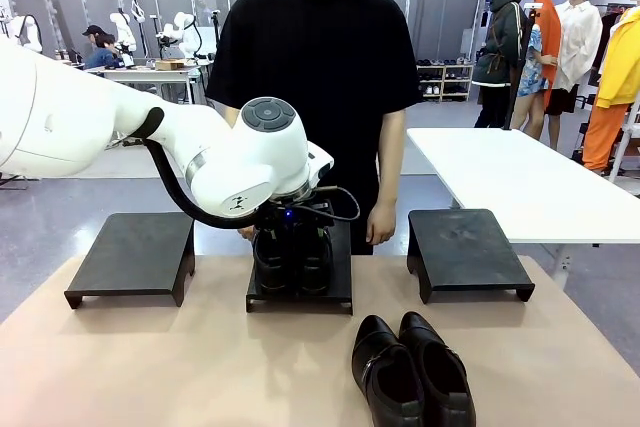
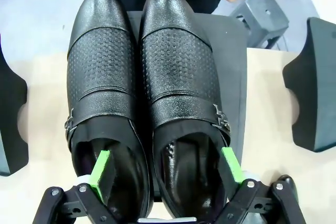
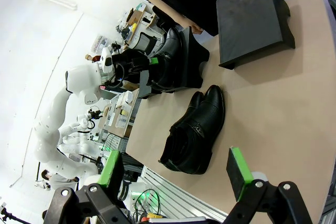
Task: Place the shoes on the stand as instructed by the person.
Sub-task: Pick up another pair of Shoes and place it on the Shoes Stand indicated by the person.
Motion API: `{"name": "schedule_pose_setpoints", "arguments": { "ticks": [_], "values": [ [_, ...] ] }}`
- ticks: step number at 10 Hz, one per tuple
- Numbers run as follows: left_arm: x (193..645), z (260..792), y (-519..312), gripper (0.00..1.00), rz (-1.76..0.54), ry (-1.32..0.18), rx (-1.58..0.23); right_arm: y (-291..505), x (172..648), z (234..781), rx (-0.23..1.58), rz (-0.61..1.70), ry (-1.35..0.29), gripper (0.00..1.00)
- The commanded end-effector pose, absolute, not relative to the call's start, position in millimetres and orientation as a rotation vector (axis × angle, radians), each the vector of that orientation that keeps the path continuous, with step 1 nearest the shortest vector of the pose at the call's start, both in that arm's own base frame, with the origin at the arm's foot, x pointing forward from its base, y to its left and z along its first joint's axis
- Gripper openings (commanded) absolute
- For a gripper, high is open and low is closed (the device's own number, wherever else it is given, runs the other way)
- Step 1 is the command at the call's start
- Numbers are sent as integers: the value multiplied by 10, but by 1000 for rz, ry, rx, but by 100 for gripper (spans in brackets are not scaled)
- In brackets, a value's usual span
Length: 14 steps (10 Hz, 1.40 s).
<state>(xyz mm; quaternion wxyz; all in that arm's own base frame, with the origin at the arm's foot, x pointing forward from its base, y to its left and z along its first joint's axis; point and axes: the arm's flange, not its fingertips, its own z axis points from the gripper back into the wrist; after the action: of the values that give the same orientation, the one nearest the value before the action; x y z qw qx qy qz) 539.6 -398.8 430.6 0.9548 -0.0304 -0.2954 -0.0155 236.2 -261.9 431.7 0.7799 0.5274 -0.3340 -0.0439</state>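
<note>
Shoes [image 2: 176, 61], one glossy black pair, stand side by side on the middle stand [image 2: 233, 51]. Their toes point toward twelve o'clock, where the person [image 1: 315, 57] in a black T-shirt stands, hands just past the stand's far edge. Each shoe has a pin-dotted band across the top and a small metal bar buckle [image 2: 223, 120] on its outer side.

The left pincer [image 2: 165, 156] hangs over the heels at six o'clock, jaws spread wide and clamping nothing. One green pad [image 2: 102, 169] is down in the mouth of the nine-o'clock shoe. The other pad sits at the outer rim of the three-o'clock shoe; whether it is inside or outside the collar cannot be told.

On the worktop [image 1: 150, 367], taking the person as twelve o'clock, a second stand [image 1: 130, 247] sits at ten o'clock and a third stand [image 1: 465, 247] at two. The second pair [image 1: 410, 372] lies at about five o'clock near the close edge, its shoes touching and toes toward twelve.

The right pincer [image 3: 174, 156] hovers above the worktop with its fingers fully apart and nothing between them.

A small dark mark [image 1: 237, 204] on the left arm's white shell is too small to read.
</note>
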Motion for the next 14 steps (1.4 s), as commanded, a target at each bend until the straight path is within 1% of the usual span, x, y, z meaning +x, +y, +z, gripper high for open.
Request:
{"name": "schedule_pose_setpoints", "arguments": {
  "ticks": [1, 10, 13, 14],
  "values": [
    [5411, 4289, -3987, 100, -31, -600, -62, -2621, 2353, 4327, 1146, -91, -730, 100],
    [5396, 4306, -3988, 100, -31, -600, -62, -2621, 2353, 4327, 1146, -91, -730, 100],
    [4986, 4737, -3564, 100, -18, -561, -44, -2621, 2353, 4327, 1146, -91, -730, 100],
    [4841, 4876, -3439, 100, -25, -528, -110, -2621, 2353, 4327, 1146, -91, -730, 100]
  ]
}}
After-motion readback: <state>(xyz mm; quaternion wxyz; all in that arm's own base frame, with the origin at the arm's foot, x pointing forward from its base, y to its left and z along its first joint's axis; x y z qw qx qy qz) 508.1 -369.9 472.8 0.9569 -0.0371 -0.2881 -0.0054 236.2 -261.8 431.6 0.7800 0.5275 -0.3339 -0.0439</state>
